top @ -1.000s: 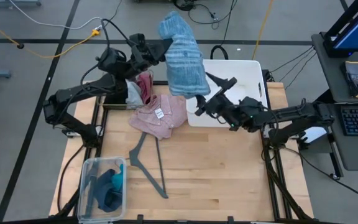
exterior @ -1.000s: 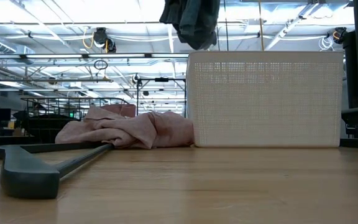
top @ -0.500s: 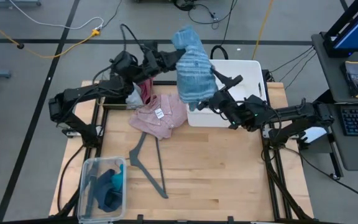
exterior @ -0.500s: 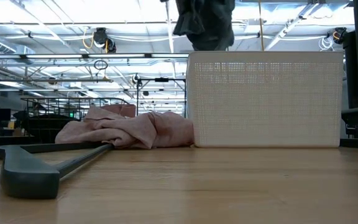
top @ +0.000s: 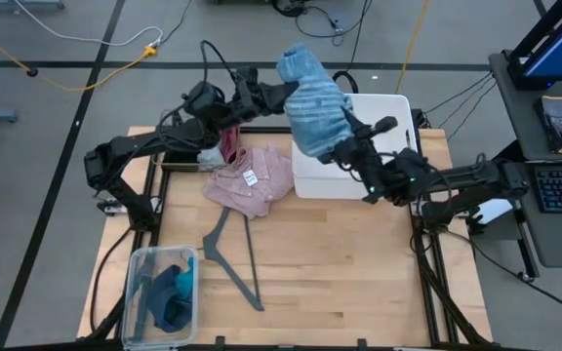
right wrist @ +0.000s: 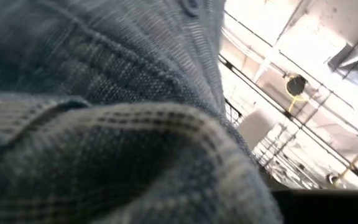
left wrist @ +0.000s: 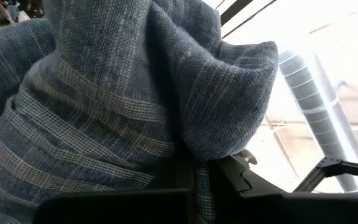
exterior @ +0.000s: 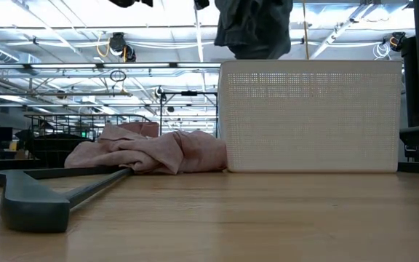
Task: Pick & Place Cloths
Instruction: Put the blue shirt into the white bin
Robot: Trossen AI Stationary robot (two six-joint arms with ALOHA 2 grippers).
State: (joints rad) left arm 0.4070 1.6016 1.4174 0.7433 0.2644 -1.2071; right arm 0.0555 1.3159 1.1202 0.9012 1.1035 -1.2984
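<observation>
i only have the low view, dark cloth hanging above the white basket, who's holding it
Observer: From above, it's the blue striped cloth, held up by the left gripper at its far end.
Operator: where's the right arm
Observer: The right gripper is pressed against the cloth's near edge, over the white basket; its wrist camera sees mostly striped fabric.
Operator: anything left on the table besides the pink one
Observer: A grey hanger lies in front of the pink shirt, and a clear bin at the near left corner holds teal cloth.
</observation>
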